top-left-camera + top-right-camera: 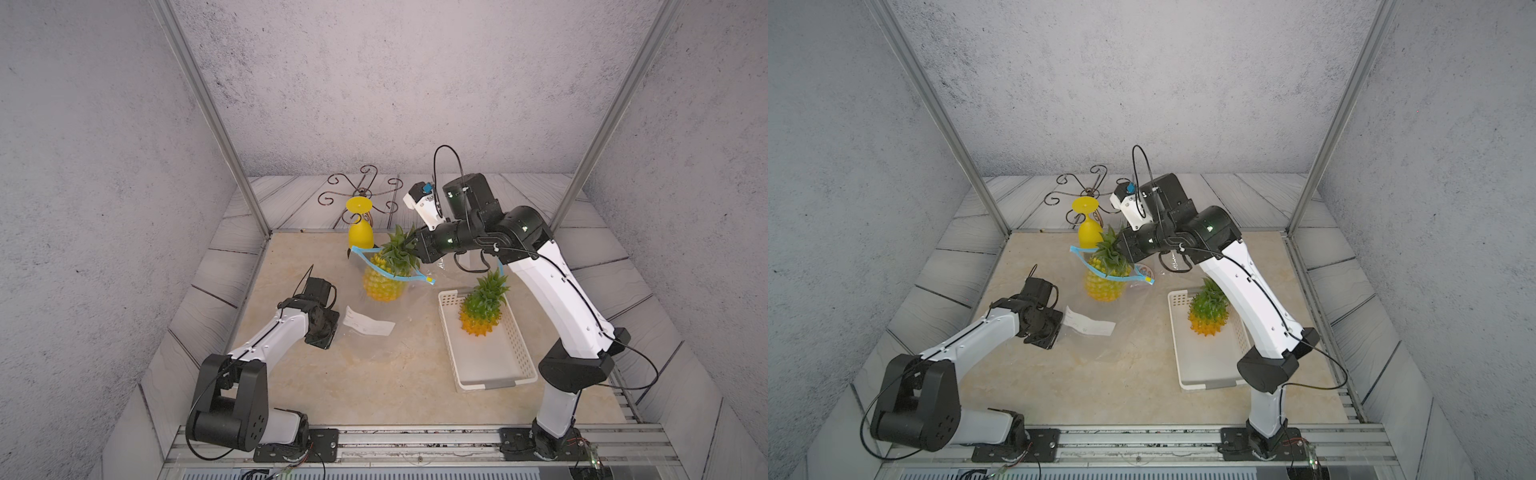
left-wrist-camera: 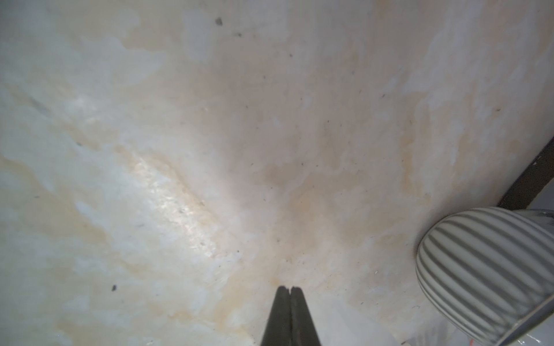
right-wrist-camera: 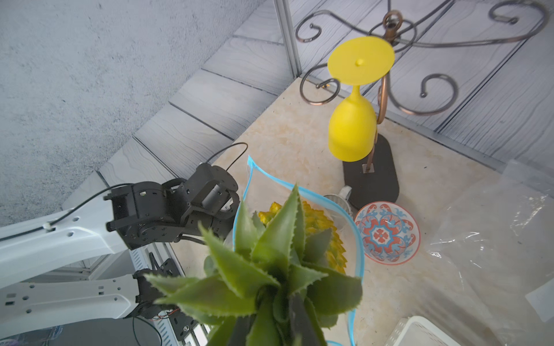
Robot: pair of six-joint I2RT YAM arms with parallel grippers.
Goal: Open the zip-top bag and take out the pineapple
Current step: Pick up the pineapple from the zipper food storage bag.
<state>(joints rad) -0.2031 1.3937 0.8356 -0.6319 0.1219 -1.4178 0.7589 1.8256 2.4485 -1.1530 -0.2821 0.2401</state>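
Note:
A yellow pineapple [image 1: 382,286] stands upright inside the clear zip-top bag, whose blue zip rim [image 1: 390,272] gapes open around its green crown [image 1: 399,249]. My right gripper [image 3: 269,302] is shut on the crown leaves from above and also shows in a top view [image 1: 415,245]. The bag's clear body trails toward the front left, with a white label [image 1: 370,322] on it. My left gripper [image 2: 288,289] is shut low over the table at the bag's bottom end [image 1: 1059,332], with a faint film showing by its tips. A second pineapple [image 1: 482,307] lies in the white basket [image 1: 490,374].
An upturned yellow glass [image 1: 360,232] hangs on a curly metal rack [image 1: 365,191] just behind the bag. A patterned bowl [image 3: 386,233] sits beside the bag, and another clear bag [image 3: 494,239] lies to the right. A grey-striped rounded object [image 2: 485,275] is close to the left gripper.

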